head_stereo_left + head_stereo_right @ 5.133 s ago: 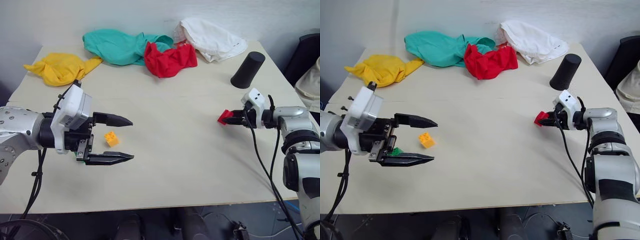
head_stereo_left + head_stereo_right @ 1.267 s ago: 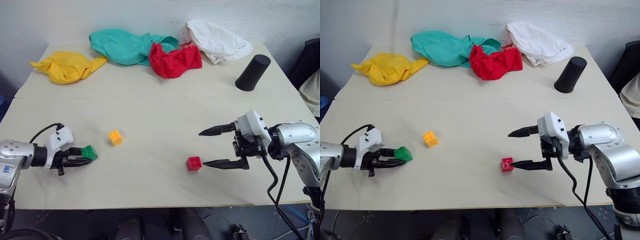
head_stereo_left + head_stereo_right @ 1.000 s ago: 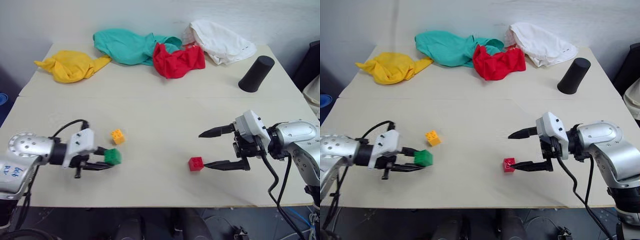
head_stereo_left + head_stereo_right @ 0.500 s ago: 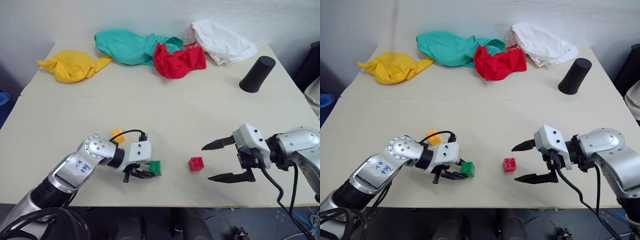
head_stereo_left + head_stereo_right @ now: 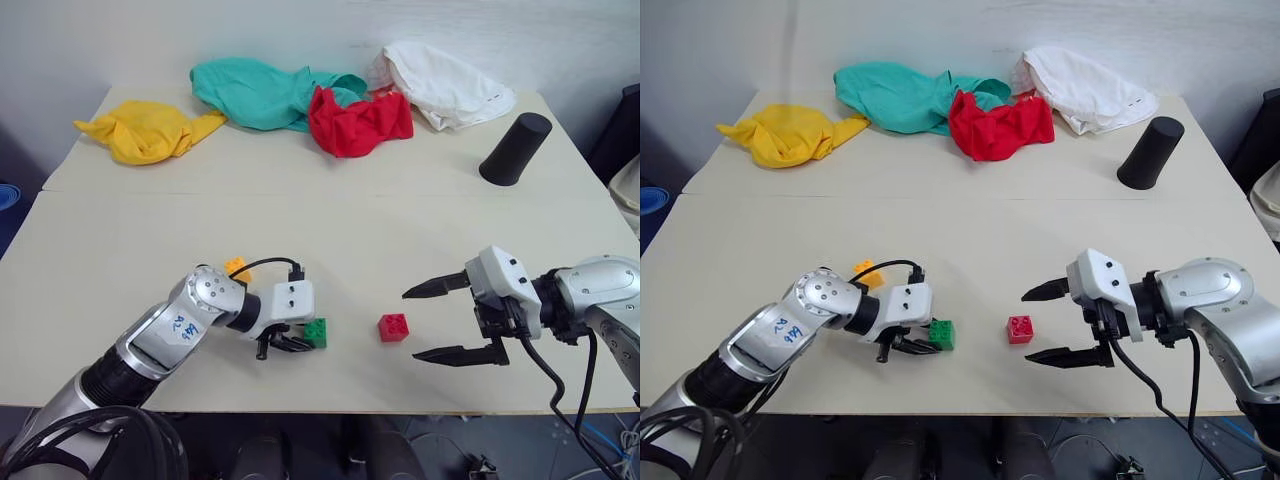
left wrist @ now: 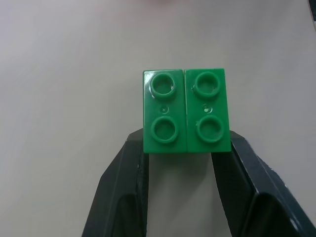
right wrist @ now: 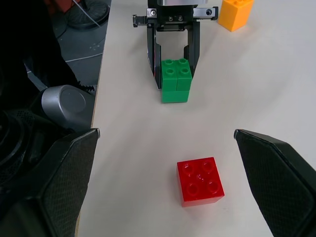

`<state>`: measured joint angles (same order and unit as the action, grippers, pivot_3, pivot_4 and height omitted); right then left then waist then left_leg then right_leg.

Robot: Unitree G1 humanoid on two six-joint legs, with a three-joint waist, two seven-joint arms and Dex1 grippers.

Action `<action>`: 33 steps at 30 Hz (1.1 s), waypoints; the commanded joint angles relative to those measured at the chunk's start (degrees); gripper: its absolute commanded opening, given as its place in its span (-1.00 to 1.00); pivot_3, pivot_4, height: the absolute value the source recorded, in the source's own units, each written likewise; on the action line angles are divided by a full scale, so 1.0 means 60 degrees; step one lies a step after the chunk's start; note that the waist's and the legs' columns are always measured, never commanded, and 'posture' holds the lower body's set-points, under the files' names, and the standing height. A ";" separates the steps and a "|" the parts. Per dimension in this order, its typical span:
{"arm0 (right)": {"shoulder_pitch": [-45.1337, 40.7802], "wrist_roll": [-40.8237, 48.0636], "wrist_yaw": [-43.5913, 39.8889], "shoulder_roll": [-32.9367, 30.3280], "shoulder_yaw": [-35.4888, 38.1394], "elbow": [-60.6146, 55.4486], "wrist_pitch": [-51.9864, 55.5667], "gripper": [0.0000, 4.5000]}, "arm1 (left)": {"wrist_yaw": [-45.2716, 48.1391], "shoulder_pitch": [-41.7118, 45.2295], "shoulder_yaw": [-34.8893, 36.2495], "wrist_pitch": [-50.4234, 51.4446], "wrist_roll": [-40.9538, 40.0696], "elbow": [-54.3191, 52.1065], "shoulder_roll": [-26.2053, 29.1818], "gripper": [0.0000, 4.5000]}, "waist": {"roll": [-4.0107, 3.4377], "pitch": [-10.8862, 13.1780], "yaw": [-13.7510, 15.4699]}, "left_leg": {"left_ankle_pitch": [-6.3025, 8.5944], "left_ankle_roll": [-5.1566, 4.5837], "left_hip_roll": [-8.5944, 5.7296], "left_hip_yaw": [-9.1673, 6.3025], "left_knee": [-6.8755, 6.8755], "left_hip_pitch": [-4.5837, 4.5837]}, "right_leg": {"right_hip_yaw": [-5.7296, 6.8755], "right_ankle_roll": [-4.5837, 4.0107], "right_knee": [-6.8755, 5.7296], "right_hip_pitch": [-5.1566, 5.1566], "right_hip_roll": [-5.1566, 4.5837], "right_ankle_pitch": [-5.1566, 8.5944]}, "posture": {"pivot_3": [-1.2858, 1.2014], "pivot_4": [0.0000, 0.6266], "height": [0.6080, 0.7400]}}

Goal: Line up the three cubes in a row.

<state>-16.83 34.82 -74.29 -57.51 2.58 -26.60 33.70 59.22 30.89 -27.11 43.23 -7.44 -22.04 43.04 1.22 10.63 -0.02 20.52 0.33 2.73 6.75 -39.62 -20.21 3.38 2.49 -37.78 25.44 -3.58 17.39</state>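
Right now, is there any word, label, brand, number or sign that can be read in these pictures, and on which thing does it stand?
Handwritten blue marks on the left arm's silver shell: too blurred to read with certainty.
Studs of the green cube, held by the left gripper: no readable brand.
Red cube: faint embossing, not readable.
Yellow-orange cube, cloths, black cylinder: no text.

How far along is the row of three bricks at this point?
Done: the red brick sits free on the table, with the open right pincer beside it. In hand: the left pincer is shut on the green brick, low over the table just left of the red one. Left: release the green brick, then bring the yellow-orange brick, which sits off behind the left arm, into line.
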 commanded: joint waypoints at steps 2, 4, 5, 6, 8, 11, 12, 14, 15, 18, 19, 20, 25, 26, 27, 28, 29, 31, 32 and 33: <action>-0.0241 0.0166 0.0069 0.0019 0.0079 -0.0140 -0.0043 1.00 | -0.0029 0.0083 0.0139 0.0362 -0.0144 -0.0304 -0.0109 -0.35 | 0.0000 0.0000 0.0003 | 0.0000 0.0000 0.0000 0.0000 0.0000 0.0001 | 0.0000 0.0000 -0.0001 0.0000 0.0000 0.0000 | 0.03 -0.52 1.00; -0.0287 0.0153 0.0081 0.0048 0.0035 -0.0111 -0.0053 1.00 | -0.0028 0.0058 0.0173 0.0390 -0.0126 -0.0346 -0.0048 -0.01 | 0.0000 0.0000 0.0003 | 0.0000 0.0000 -0.0001 -0.0001 -0.0002 0.0000 | 0.0000 0.0000 -0.0001 0.0000 -0.0001 0.0000 | 0.03 -0.52 1.00; -0.0306 0.0158 0.0083 0.0060 0.0026 -0.0101 -0.0056 1.00 | 0.0010 0.0028 0.0208 0.0390 -0.0150 -0.0388 0.0018 0.11 | 0.0000 0.0000 0.0003 | 0.0000 0.0000 -0.0001 -0.0001 -0.0002 -0.0001 | 0.0000 0.0000 -0.0001 0.0000 -0.0002 0.0000 | 0.03 -0.52 1.00; -0.0332 0.0180 0.0087 0.0075 0.0023 -0.0088 -0.0042 1.00 | 0.0046 -0.0007 0.0253 0.0391 -0.0183 -0.0433 0.0082 0.23 | 0.0000 0.0000 0.0003 | 0.0000 0.0000 -0.0001 -0.0001 -0.0003 -0.0001 | -0.0001 0.0000 -0.0001 0.0000 -0.0002 0.0000 | 0.03 -0.52 1.00; -0.0387 0.0221 0.0093 0.0108 0.0020 -0.0059 -0.0008 1.00 | 0.0099 -0.0123 0.0406 0.0428 -0.0269 -0.0553 0.0265 0.52 | 0.0000 0.0000 0.0002 | 0.0000 0.0000 -0.0001 -0.0001 -0.0003 -0.0001 | -0.0001 0.0000 -0.0001 0.0000 -0.0002 0.0000 | 0.03 -0.52 1.00; -0.0473 0.0186 0.0060 0.0140 -0.0030 0.0054 -0.0044 1.00 | 0.0106 -0.0419 0.0904 0.0560 -0.0481 -0.0798 0.0677 0.92 | 0.0000 0.0000 -0.0025 | 0.0000 0.0000 0.0003 -0.0001 -0.0002 0.0001 | -0.0001 0.0000 -0.0004 0.0000 -0.0001 0.0000 | 0.03 -0.52 1.00; -0.0503 0.0170 0.0047 0.0150 -0.0053 0.0099 -0.0064 1.00 | 0.0102 -0.0534 0.1118 0.0601 -0.0560 -0.0874 0.0825 0.99 | 0.0000 0.0000 -0.0037 | 0.0000 0.0001 0.0004 -0.0001 -0.0002 0.0001 | -0.0001 0.0000 -0.0004 0.0001 0.0000 0.0000 | 0.03 -0.52 1.00; -0.0584 0.0127 0.0024 0.0190 -0.0113 0.0199 -0.0107 1.00 | 0.0138 -0.0934 0.1765 0.0615 -0.0752 -0.1022 0.1303 0.99 | 0.0000 0.0000 -0.0043 | 0.0000 0.0001 0.0005 0.0000 -0.0002 0.0003 | -0.0001 -0.0001 -0.0005 0.0001 -0.0001 0.0000 | 0.03 -0.52 1.00; -0.0615 0.0114 0.0000 0.0204 -0.0130 0.0255 -0.0135 1.00 | 0.0149 -0.1142 0.2087 0.0632 -0.0865 -0.1107 0.1520 0.99 | 0.0000 0.0000 -0.0036 | 0.0000 0.0001 0.0007 0.0001 -0.0002 0.0002 | -0.0001 -0.0001 -0.0003 0.0001 -0.0002 0.0001 | 0.03 -0.52 1.00; -0.0809 0.0094 -0.0044 0.0281 -0.0229 0.0442 -0.0172 1.00 | 0.0342 -0.2371 0.3901 0.0616 -0.1411 -0.1375 0.2383 0.99 | 0.0000 0.0000 -0.0063 | 0.0001 0.0001 0.0007 -0.0002 -0.0002 0.0000 | 0.0000 -0.0002 0.0000 0.0001 -0.0006 0.0001 | 0.03 -0.52 1.00; -0.0873 0.0088 -0.0058 0.0302 -0.0259 0.0501 -0.0180 1.00 | 0.0401 -0.2845 0.4553 0.0593 -0.1577 -0.1423 0.2593 0.99 | 0.0000 0.0000 -0.0056 | 0.0003 0.0005 0.0012 -0.0001 -0.0001 0.0002 | 0.0000 -0.0004 -0.0001 0.0002 -0.0006 0.0002 | 0.03 -0.52 1.00; -0.0874 0.0075 -0.0121 0.0290 -0.0240 0.0589 -0.0239 1.00 | 0.0373 -0.3117 0.4899 0.0615 -0.1699 -0.1502 0.2688 0.99 | 0.0000 0.0000 -0.0044 | 0.0004 0.0005 0.0012 -0.0002 -0.0001 0.0002 | 0.0002 -0.0005 -0.0002 0.0002 -0.0007 0.0003 | 0.03 -0.52 1.00; -0.1157 0.0086 -0.0305 0.0353 -0.0248 0.1035 -0.0327 1.00 | 0.0833 -0.6479 0.9121 -0.0934 -0.1477 -0.0254 0.2501 0.99 | 0.0000 0.0000 -0.0100 | 0.0011 0.0001 0.0014 0.0003 0.0001 0.0000 | 0.0009 -0.0009 0.0006 0.0006 -0.0014 0.0005 | 0.03 -0.52 1.00; -0.1206 0.0096 -0.0325 0.0376 -0.0244 0.1120 -0.0336 1.00 | 0.0802 -0.6811 0.9602 -0.1305 -0.1482 0.0160 0.2330 0.99 | 0.0000 0.0000 -0.0092 | 0.0013 0.0003 0.0015 0.0003 0.0003 0.0005 | 0.0012 -0.0014 0.0004 0.0005 -0.0014 0.0008 | 0.03 -0.52 1.00; -0.1236 0.0101 -0.0341 0.0392 -0.0242 0.1176 -0.0342 1.00 | 0.0754 -0.6966 0.9826 -0.1542 -0.1518 0.0416 0.2237 0.99 | 0.0000 0.0000 -0.0086 | 0.0014 0.0003 0.0017 -0.0002 0.0002 0.0003 | 0.0022 -0.0015 0.0006 0.0004 -0.0016 0.0009 | 0.03 -0.52 1.00; -0.1287 0.0093 -0.0359 0.0410 -0.0261 0.1240 -0.0353 1.00 | 0.0632 -0.7047 0.9946 -0.1912 -0.1406 0.0769 0.2198 0.99 | 0.0000 0.0000 -0.0046 | 0.0015 0.0001 0.0014 -0.0001 0.0002 0.0003 | 0.0023 -0.0016 0.0008 0.0004 -0.0019 0.0009 | 0.03 -0.52 1.00; -0.1321 0.0082 -0.0381 0.0419 -0.0274 0.1294 -0.0369 1.00 | 0.0548 -0.7089 1.0000 -0.2194 -0.1325 0.1006 0.2178 0.99 | 0.0000 0.0000 -0.0007 | 0.0016 -0.0001 0.0013 -0.0003 0.0002 0.0005 | 0.0026 -0.0016 0.0006 0.0001 -0.0024 0.0009 | 0.03 -0.52 1.00; -0.1431 0.0052 -0.0415 0.0448 -0.0320 0.1385 -0.0380 1.00 | 0.0445 -0.6759 0.9810 -0.2452 -0.1374 0.1401 0.2233 0.99 | 0.0001 -0.0001 0.0035 | 0.0021 -0.0011 0.0002 -0.0009 0.0001 0.0004 | 0.0033 -0.0015 0.0008 -0.0002 -0.0041 0.0008 | 0.03 -0.52 1.00; -0.1478 0.0065 -0.0426 0.0459 -0.0324 0.1396 -0.0358 1.00 | 0.0427 -0.6484 0.9639 -0.2490 -0.1488 0.1514 0.2251 0.99 | 0.0001 -0.0001 0.0055 | 0.0023 -0.0016 -0.0002 -0.0010 0.0001 0.0002 | 0.0036 -0.0015 0.0009 -0.0003 -0.0049 0.0008 | 0.03 -0.52 1.00; -0.1518 0.0070 -0.0439 0.0469 -0.0330 0.1414 -0.0343 1.00 | 0.0413 -0.6277 0.9504 -0.2525 -0.1567 0.1604 0.2269 0.99 | 0.0003 -0.0001 0.0054 | 0.0025 -0.0019 -0.0005 -0.0012 0.0001 -0.0002 | 0.0038 -0.0014 0.0009 -0.0002 -0.0057 0.0008 | 0.03 -0.52 1.00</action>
<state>-24.96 34.68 -76.42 -54.71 0.01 -17.66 32.37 61.96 -8.15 30.17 29.53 -15.65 -12.26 56.21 1.24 10.63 0.31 20.68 0.21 2.70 6.68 -39.61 -20.25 3.62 2.42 -37.71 25.43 -3.94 17.43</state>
